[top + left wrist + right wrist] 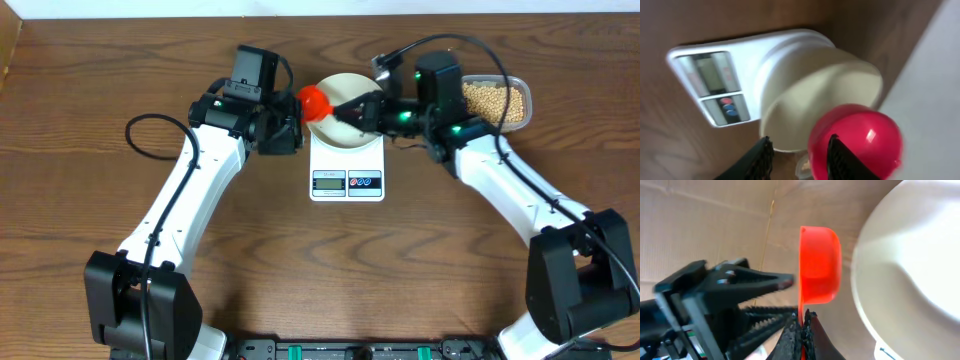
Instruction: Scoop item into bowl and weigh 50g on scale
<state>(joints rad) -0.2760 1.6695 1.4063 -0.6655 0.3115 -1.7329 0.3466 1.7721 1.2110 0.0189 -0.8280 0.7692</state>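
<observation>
your right claw (802, 325) is shut on the thin handle of the red scoop (819, 265), white bowl (905, 280) just beside it, left claw (797, 157) parted, holding nothing: that slim grip may twist and spill beans (490, 100).

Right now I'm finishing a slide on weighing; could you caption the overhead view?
Right pincer holds a red scoop at the white bowl on the scale; left pincer open beside it.

We show a glossy, smooth red plastic scoop (855, 142), a smooth, matt white bowl (815, 85), a smooth white plastic scale (740, 47) and a brown wood-grain table (60, 200).
</observation>
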